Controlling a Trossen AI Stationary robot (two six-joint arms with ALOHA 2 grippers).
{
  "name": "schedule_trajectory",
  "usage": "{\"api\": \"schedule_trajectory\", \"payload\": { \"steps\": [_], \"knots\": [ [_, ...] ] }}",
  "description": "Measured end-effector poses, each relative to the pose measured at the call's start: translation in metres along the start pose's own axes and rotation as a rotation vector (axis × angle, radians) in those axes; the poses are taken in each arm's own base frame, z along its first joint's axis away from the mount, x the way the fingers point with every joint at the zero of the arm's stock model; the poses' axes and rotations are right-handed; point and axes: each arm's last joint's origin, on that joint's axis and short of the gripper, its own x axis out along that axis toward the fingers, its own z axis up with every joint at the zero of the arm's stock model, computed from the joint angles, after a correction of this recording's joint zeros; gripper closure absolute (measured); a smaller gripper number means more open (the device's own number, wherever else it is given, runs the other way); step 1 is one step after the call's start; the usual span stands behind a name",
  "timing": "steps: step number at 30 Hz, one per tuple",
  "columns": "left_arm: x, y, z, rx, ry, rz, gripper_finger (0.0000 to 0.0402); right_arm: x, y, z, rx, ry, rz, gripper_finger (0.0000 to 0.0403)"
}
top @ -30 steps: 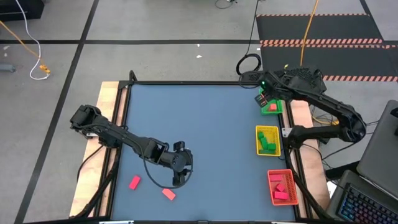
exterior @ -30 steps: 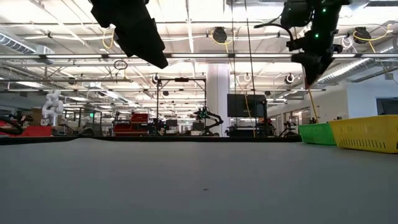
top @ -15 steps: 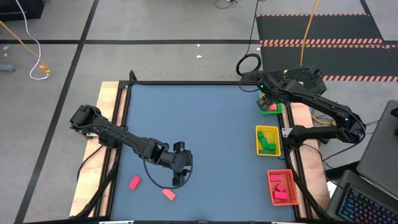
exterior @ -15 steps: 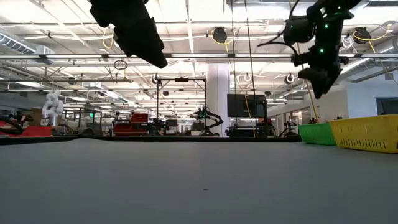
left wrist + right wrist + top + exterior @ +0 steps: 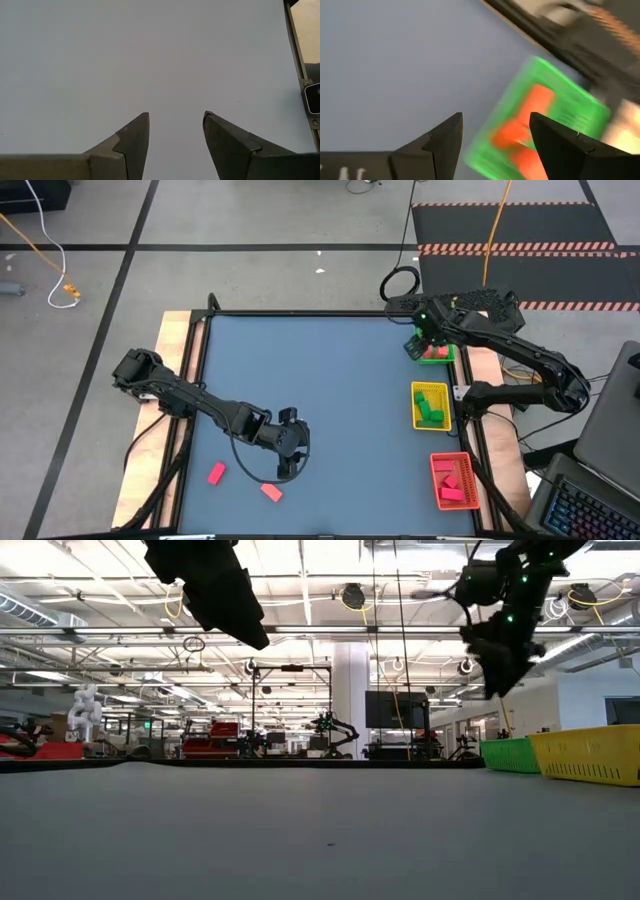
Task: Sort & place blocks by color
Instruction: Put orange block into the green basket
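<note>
Right gripper [image 5: 414, 346] hangs beside the green tray [image 5: 437, 355] at the worktop's far right, jaws parted and empty; red blocks [image 5: 520, 130] lie in that tray, likely just dropped. Left gripper [image 5: 287, 467] hovers near-centre, jaws apart, empty, close to two loose red blocks [image 5: 216, 473] awaiting pickup.

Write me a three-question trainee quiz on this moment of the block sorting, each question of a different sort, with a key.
1. True or false: the right gripper hangs by the green tray with open, empty jaws.
2. How many red blocks lie loose on the table near the left gripper?
A. one B. two C. four
3. Fill in: the yellow tray holds ____ blocks.

Key:
1. True.
2. B: one red block and another red block.
3. Green: the green blocks.
</note>
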Motion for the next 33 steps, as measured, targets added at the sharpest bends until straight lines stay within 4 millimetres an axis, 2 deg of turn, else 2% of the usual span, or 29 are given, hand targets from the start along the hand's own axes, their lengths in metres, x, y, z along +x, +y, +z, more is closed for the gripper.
{"api": "schedule_trajectory", "payload": {
  "steps": [4,7,13,18,21,26,29,33],
  "knots": [
    [0.0,0.0,0.0,0.0,0.0,0.0,0.0213,-0.004,0.015,0.009,0.013,-0.114,0.255,0.0177],
    [0.0,0.0,0.0,-0.001,0.0,0.0,0.0213,0.001,0.033,0.009,-0.003,-0.185,0.449,0.0177],
    [0.0,0.0,0.0,-0.005,0.0,0.0,0.0213,0.024,0.074,-0.016,-0.072,-0.264,0.816,0.0177],
    [0.0,0.0,0.0,-0.007,0.0,0.0,0.0213,0.027,0.1,-0.036,-0.128,-0.409,0.974,0.0177],
    [0.0,0.0,0.0,-0.007,0.0,0.0,0.0213,0.016,0.117,-0.044,-0.189,-0.535,1.066,0.0177],
    [0.0,0.0,0.001,-0.01,-0.007,-0.003,0.0213,-0.007,0.143,-0.057,-0.299,-0.73,1.092,0.0177],
    [0.0,-0.001,0.001,-0.034,-0.007,-0.005,0.0213,-0.016,0.159,-0.063,-0.358,-0.802,1.087,0.0177],
    [0.0,-0.002,0.0,-0.109,0.019,-0.05,0.0213,-0.025,0.183,-0.063,-0.426,-0.853,1.109,0.0177]
  ]
}}
